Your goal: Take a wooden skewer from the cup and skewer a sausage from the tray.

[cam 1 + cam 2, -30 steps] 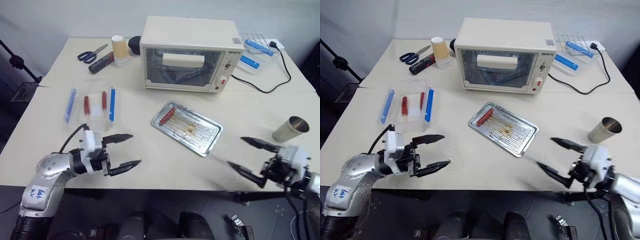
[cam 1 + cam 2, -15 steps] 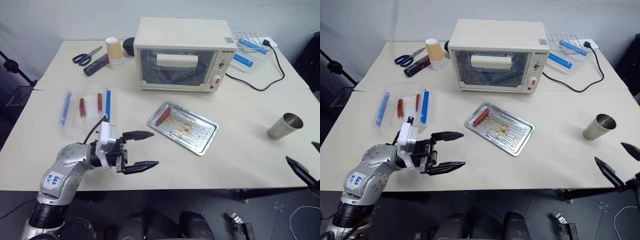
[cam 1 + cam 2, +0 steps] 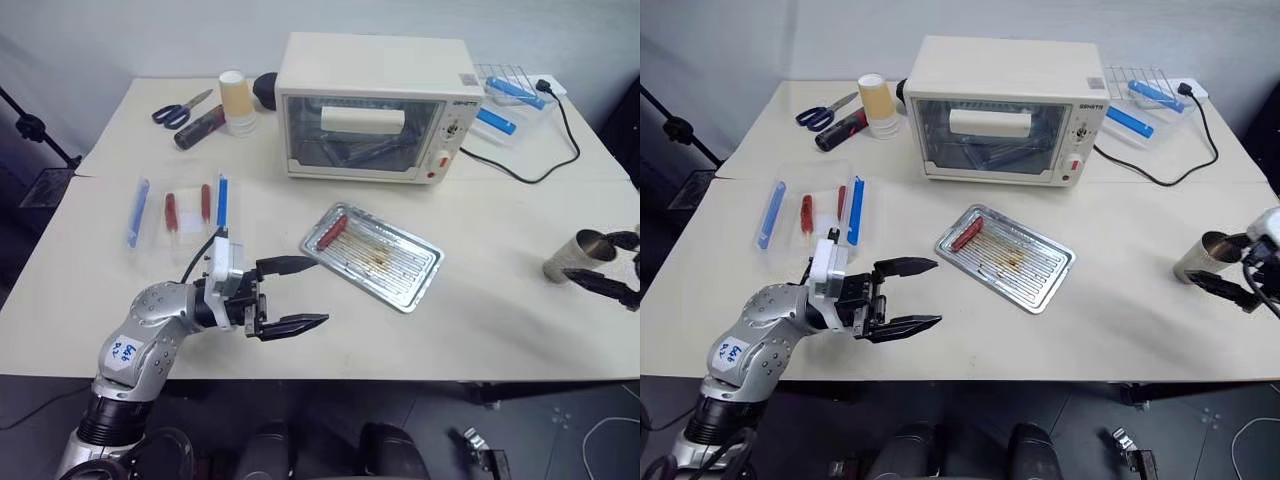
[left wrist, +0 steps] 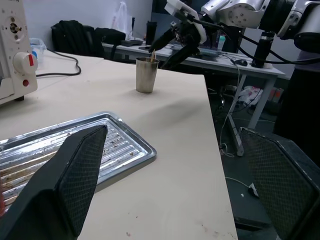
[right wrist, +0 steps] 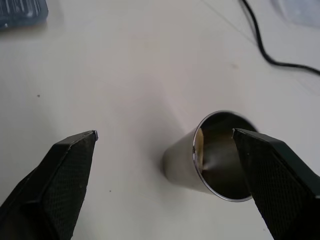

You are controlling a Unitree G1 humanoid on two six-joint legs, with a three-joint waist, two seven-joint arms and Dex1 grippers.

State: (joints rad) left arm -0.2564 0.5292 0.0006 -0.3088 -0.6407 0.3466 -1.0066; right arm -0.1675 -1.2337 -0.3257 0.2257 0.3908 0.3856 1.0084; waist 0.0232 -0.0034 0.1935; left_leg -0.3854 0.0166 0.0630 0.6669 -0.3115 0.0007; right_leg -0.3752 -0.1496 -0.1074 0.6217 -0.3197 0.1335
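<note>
We find the right pincer [image 3: 1237, 267] spread wide at the cup [image 3: 578, 256] on the table's [image 3: 480, 330] far right, and judge it should narrow over the rim onto the skewer [image 5: 198, 145] inside, while the left pincer [image 3: 296, 294], also spread, waits near the tray [image 3: 375, 256].

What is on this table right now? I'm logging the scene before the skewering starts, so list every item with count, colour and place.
toaster oven: one, cream, back centre
tray: one, silver, stained, table centre
sausage: one, reddish-brown, tray's left end
cup: one, steel, right edge
scissors: one, blue-handled, back left
paper cup: one, orange and white, left of oven
clear box: one, two blue clips, two red sausages inside, left side
clear box: one, blue items, back right
cable: one, black, right of oven
left gripper: open, left of tray
right gripper: open, at the cup
</note>
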